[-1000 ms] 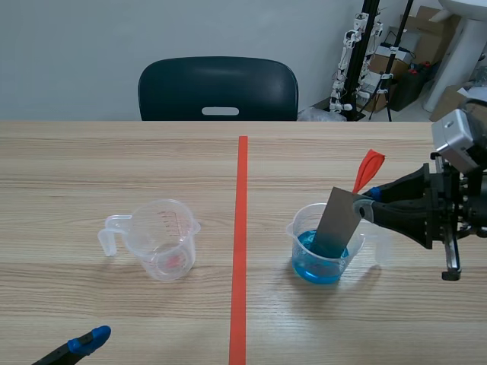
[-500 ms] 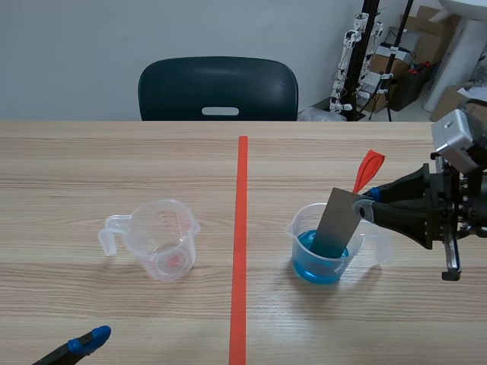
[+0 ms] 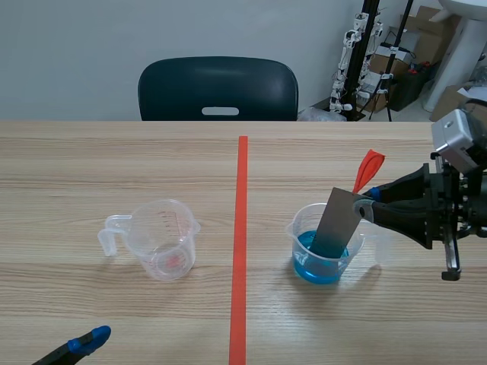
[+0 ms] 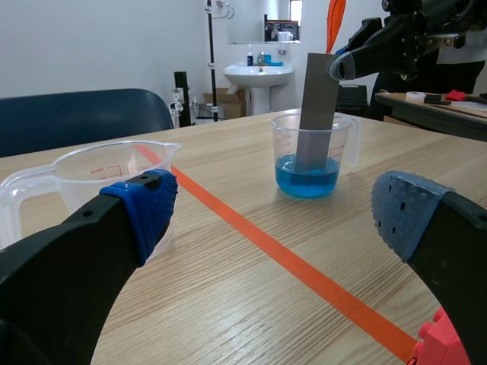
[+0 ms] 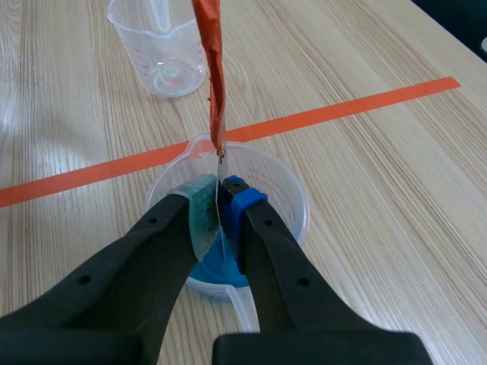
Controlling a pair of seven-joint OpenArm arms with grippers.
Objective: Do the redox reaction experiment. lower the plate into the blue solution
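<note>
A grey metal plate (image 3: 338, 221) stands tilted in a clear beaker (image 3: 323, 245), its lower end in the blue solution (image 3: 319, 266). An orange-red tag (image 3: 368, 169) rises from the plate's top corner. My right gripper (image 3: 369, 207) is shut on the plate's upper edge, right of the beaker. In the right wrist view the plate (image 5: 215, 211) sits edge-on between the pads, over the beaker (image 5: 281, 199), with the tag (image 5: 211, 61) ahead. The left wrist view shows plate (image 4: 316, 106), solution (image 4: 307, 175) and right gripper (image 4: 340, 64) far ahead. My left gripper (image 4: 274, 213) is open, low at the near left (image 3: 90, 340).
An empty clear measuring cup (image 3: 161, 239) with a handle stands left of the orange-red tape line (image 3: 240, 243), close beside my left finger in the left wrist view (image 4: 91, 171). A dark chair (image 3: 218, 89) is behind the table's far edge.
</note>
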